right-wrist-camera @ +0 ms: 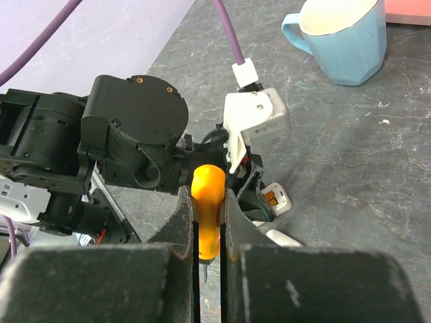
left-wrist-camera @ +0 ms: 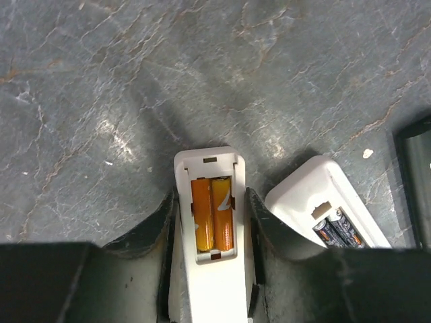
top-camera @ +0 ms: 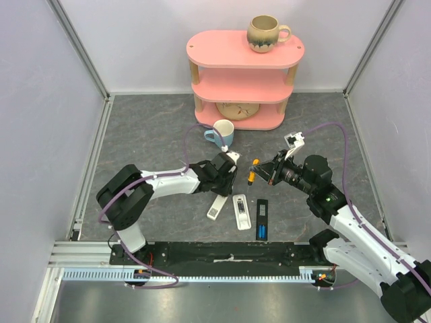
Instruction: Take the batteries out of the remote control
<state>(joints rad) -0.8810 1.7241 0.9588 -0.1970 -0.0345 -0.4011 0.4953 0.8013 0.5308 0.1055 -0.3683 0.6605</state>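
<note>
My left gripper (left-wrist-camera: 212, 202) is shut on a white remote (left-wrist-camera: 209, 289); its fingers (left-wrist-camera: 151, 225) press both sides. Its open compartment holds two orange batteries (left-wrist-camera: 212, 214), which also show in the right wrist view (right-wrist-camera: 272, 198). A second white remote (left-wrist-camera: 323, 202) lies just to the right with two dark batteries (left-wrist-camera: 340, 231). In the top view the left gripper (top-camera: 224, 176) sits over the first remote (top-camera: 215, 206), with the second remote (top-camera: 241, 212) and a black remote (top-camera: 262, 212) with blue cells (top-camera: 261, 232) beside it. My right gripper (right-wrist-camera: 209, 202) (top-camera: 259, 173) is shut on an orange-handled screwdriver (right-wrist-camera: 207, 202), just right of the left gripper.
A blue mug (top-camera: 221, 133) stands behind the grippers and shows in the right wrist view (right-wrist-camera: 340, 37). A pink three-tier shelf (top-camera: 242, 81) stands at the back with a beige mug (top-camera: 264, 32) on top. Walls close off left and right.
</note>
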